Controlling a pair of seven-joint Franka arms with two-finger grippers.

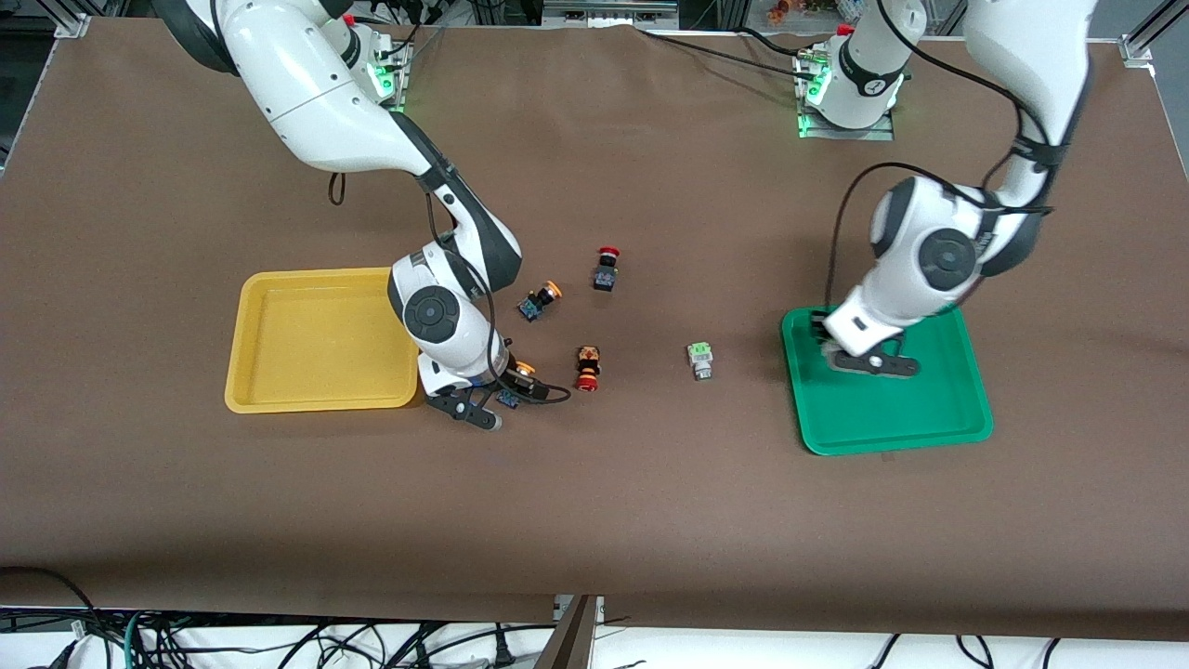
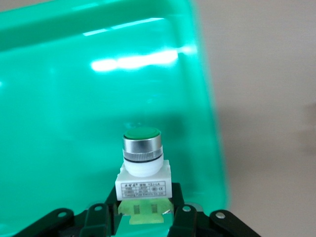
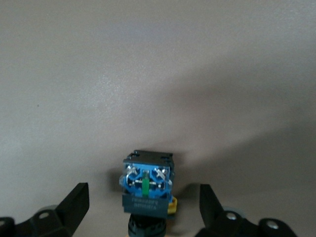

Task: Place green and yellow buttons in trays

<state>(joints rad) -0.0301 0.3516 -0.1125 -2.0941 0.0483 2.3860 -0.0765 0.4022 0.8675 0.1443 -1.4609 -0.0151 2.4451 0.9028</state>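
Observation:
My left gripper (image 1: 868,360) hangs low over the green tray (image 1: 892,413), shut on a green button (image 2: 142,158) with a white body, which it holds by its pale green base above the tray floor (image 2: 59,98). A second green button (image 1: 700,360) lies on the cloth between the trays. My right gripper (image 1: 472,412) is down at the yellow tray's (image 1: 316,339) corner, open, its fingers on either side of a yellow button (image 3: 147,190) with a blue-black body (image 1: 516,379). Another yellow button (image 1: 541,299) lies farther from the front camera.
Two red-capped black switches lie on the brown cloth between the trays, one (image 1: 606,269) farther from the front camera, one (image 1: 587,367) beside the right gripper's yellow button. A black cable (image 1: 548,395) loops by the right gripper.

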